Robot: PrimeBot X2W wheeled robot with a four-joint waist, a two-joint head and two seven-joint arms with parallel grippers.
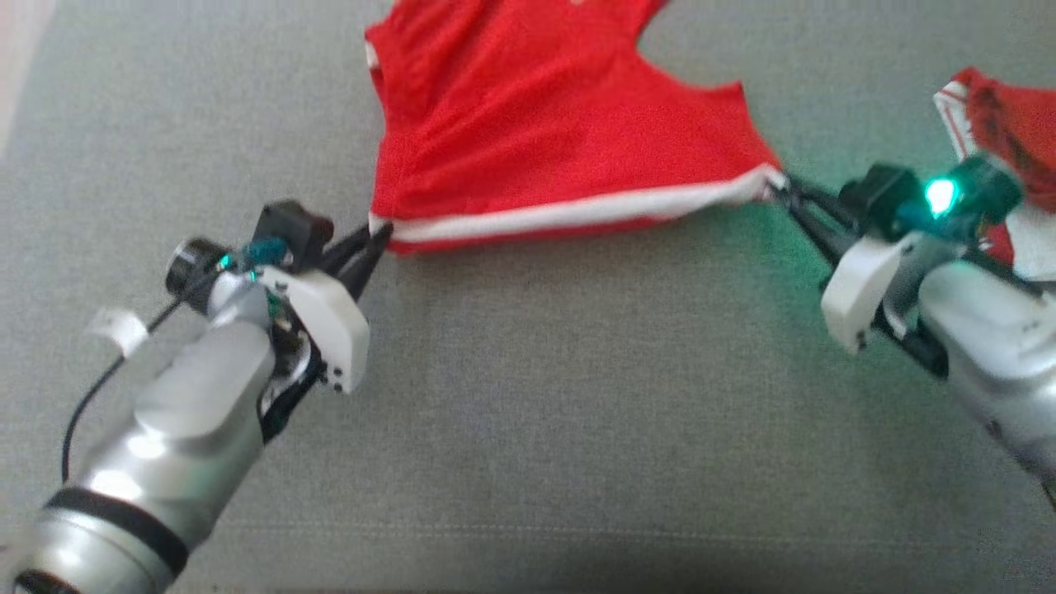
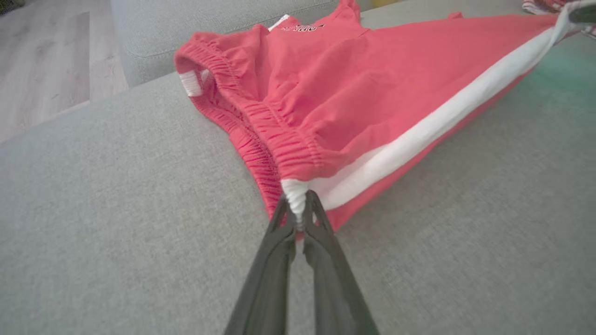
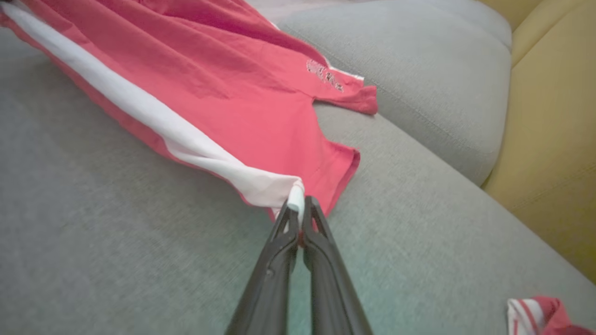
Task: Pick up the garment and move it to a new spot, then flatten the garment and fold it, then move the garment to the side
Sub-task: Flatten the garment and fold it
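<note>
While both arms hold one edge, the geometry is as follows.

Object: red fabric shorts point(image 1: 528, 124) with a white side stripe point(image 1: 577, 213), on the grey woven sofa cushion point(image 1: 577, 396). The shorts sit in the upper middle of the head view, and the far part runs out of its top edge.

Left gripper point(image 1: 381, 235): fingers closed to a narrow pinch on the stripe end at the gathered elastic waistband point(image 2: 260, 116).

Right gripper point(image 1: 784, 186): fingers pressed together on the other stripe end, at the leg hem point(image 3: 347, 167).

Key relation: the striped edge is drawn straight between the two fingertips and forms the garment's long axis. It runs left to right across the head view and rises slightly toward the right. All the loose cloth lies beyond that line, away from the robot. Neither arm is nearer, as each holds one end of the same edge. The held edge seems slightly raised off the cushion and the far cloth rests on it, though I cannot tell exactly where it first touches.

Judgement: this is the flattening step. Any spreading pull should go toward the robot, square to the stripe, with both ends moved together so the edge stays straight. The waistband side shows more wrinkling.

Note: a second red-and-white cloth point(image 1: 990, 115) lies just behind the right wrist, close enough to snag.
</note>
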